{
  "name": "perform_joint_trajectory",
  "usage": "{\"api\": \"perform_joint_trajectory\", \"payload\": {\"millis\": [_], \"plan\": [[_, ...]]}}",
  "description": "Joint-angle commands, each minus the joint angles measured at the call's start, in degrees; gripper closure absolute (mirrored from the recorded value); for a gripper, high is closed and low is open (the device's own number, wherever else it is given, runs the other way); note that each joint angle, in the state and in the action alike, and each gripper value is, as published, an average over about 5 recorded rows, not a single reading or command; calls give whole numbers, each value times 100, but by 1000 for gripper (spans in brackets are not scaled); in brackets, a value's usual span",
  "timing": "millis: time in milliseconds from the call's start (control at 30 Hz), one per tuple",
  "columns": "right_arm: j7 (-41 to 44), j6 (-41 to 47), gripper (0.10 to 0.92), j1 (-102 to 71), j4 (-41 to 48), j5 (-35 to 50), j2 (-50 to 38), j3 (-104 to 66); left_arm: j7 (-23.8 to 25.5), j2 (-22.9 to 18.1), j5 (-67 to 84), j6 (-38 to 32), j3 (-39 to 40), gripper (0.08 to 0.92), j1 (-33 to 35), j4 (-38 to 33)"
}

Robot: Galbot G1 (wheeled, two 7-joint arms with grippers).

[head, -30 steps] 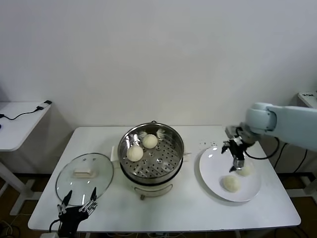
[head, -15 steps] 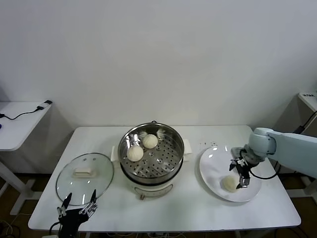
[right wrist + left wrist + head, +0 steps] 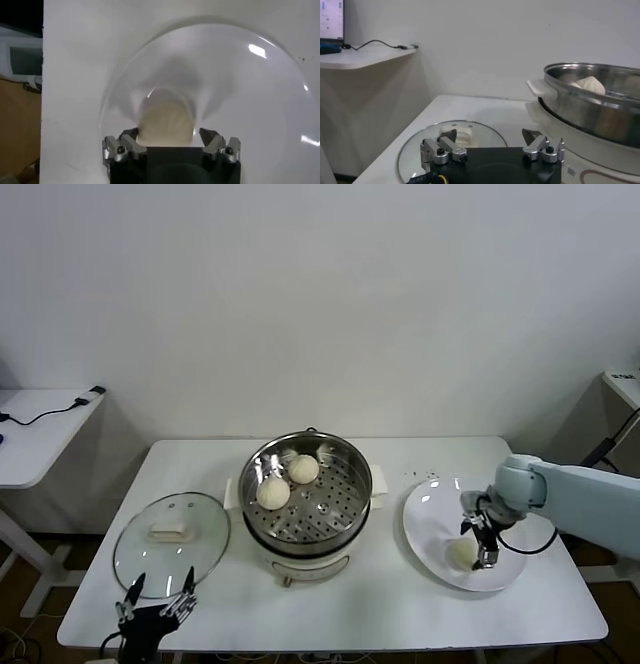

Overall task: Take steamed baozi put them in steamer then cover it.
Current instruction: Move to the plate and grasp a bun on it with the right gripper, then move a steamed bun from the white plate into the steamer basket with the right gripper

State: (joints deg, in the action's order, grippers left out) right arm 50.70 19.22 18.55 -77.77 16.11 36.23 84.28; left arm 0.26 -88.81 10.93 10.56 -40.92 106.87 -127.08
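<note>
The steamer [image 3: 305, 519] stands mid-table and holds two baozi [image 3: 272, 493] [image 3: 303, 469] on its perforated tray. One of them shows over the rim in the left wrist view [image 3: 590, 84]. The glass cover [image 3: 172, 542] lies flat on the table to the steamer's left. My right gripper [image 3: 480, 546] is low over the white plate [image 3: 425, 514], open, with a baozi [image 3: 166, 124] between its fingers [image 3: 131, 139]; that bun shows in the head view [image 3: 460, 554]. The arm hides part of the plate behind it. My left gripper [image 3: 155, 599] is open and empty at the front left.
The plate sits right of the steamer, near the table's right edge. The steamer's white side handles stick out left and right. A second white table [image 3: 40, 429] with a cable stands off to the left. The cover [image 3: 452, 142] lies just ahead of the left gripper [image 3: 490, 135].
My right gripper has come down and toward the table's front, from above the plate's far side to around the front baozi. The left arm has not moved.
</note>
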Motion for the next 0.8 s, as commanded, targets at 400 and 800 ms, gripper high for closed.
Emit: {"api": "perform_joint_trajectory", "payload": {"millis": [400, 800], "plan": [[439, -462, 321, 2355, -279, 358, 280, 1227, -13, 0, -21, -6, 14, 177, 50, -46], [1261, -2143, 321, 4664, -824, 869, 2307, 893, -17, 56, 2, 0, -54, 177, 45, -47]]}}
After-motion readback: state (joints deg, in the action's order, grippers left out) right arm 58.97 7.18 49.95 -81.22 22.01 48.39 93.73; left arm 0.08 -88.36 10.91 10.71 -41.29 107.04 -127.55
